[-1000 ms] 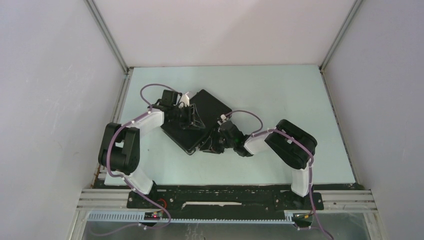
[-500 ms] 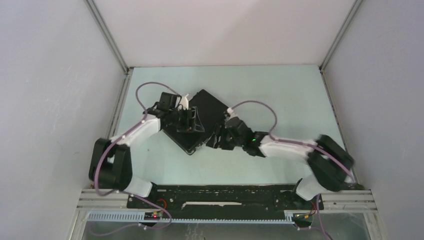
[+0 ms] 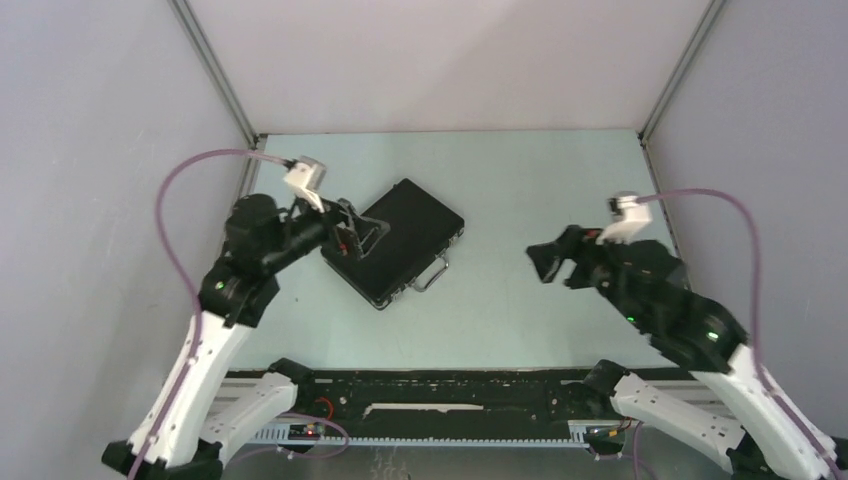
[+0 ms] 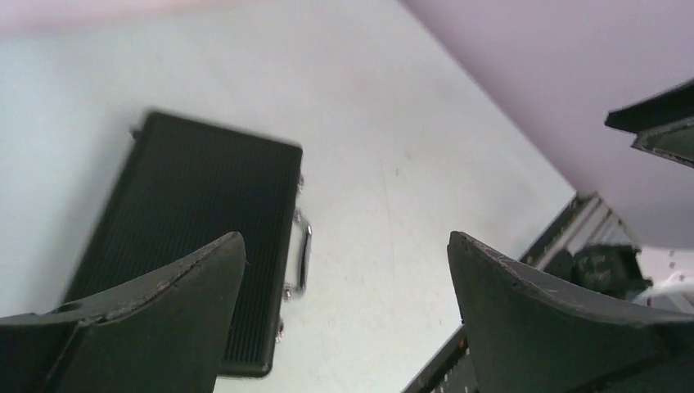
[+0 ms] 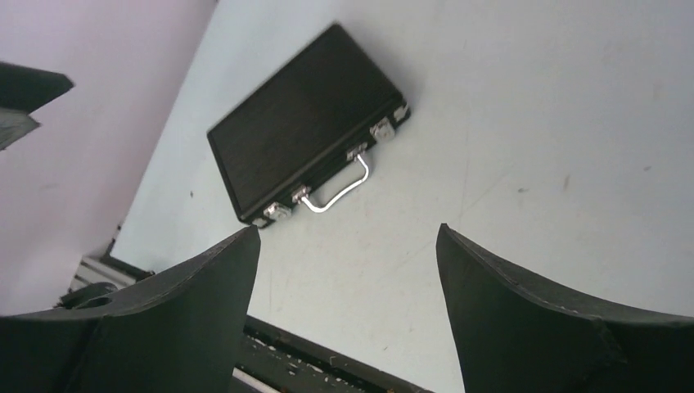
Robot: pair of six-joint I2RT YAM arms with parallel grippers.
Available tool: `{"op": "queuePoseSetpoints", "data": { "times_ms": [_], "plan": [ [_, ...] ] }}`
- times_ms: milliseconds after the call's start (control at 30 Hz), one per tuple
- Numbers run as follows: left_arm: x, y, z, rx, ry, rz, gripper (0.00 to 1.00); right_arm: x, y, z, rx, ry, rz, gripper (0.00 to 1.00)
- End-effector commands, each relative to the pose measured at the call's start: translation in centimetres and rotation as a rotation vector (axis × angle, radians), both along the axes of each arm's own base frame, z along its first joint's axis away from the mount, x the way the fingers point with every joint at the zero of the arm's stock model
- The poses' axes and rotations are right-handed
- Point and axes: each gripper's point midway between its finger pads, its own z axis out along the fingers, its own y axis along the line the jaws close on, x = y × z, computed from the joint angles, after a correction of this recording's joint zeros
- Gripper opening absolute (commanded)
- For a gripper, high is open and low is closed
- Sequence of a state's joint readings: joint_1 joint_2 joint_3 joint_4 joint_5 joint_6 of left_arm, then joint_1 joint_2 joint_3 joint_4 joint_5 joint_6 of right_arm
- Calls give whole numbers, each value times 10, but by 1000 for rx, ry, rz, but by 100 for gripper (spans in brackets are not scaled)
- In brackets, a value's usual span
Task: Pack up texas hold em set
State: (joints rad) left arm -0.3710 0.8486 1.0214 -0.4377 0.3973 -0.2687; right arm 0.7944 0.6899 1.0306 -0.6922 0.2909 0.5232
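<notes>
The texas hold em set shows only as its black briefcase (image 3: 415,230), lid down, lying flat and slanted on the pale table (image 3: 540,180). Its silver handle (image 3: 432,275) and latches face the near right. Chips, cards and buttons are hidden. My left gripper (image 3: 362,232) hangs open above the case's left corner; in the left wrist view the case (image 4: 196,205) lies well below the left gripper (image 4: 345,237), nothing between the fingers. My right gripper (image 3: 548,263) is open and empty, off to the right of the case, which lies far ahead (image 5: 303,123) of the right gripper (image 5: 348,229).
White walls enclose the table on the left, back and right, with metal frame posts in the back corners. A black base rail (image 3: 450,388) runs along the near edge. The other arm's dark edge (image 4: 655,123) shows at the right of the left wrist view.
Both grippers were down on the case; both have let go, opened and lifted away. The right arm swung far to the right and the left arm rose to the left. The handle now shows.
</notes>
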Motion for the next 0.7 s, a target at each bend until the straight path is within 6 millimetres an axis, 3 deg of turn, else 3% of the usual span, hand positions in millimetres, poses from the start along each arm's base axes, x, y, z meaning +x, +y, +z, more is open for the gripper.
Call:
{"op": "queuePoseSetpoints", "data": {
  "times_ms": [0,133,267,433,667],
  "plan": [
    [-30,31,101,-77,-254,106,100,-24,-60,25,-140,-64,-72,90],
    [-65,67,154,-98,-412,224,100,-38,-75,62,-87,-157,-68,91],
    [-95,105,184,-116,-526,362,100,-48,-82,90,-55,-248,-43,94],
    [-125,137,200,-155,-623,471,100,-54,-91,112,-28,-317,-48,100],
    [-140,162,197,-154,-666,575,100,-50,-87,107,-31,-315,-46,100]
  ]
}}
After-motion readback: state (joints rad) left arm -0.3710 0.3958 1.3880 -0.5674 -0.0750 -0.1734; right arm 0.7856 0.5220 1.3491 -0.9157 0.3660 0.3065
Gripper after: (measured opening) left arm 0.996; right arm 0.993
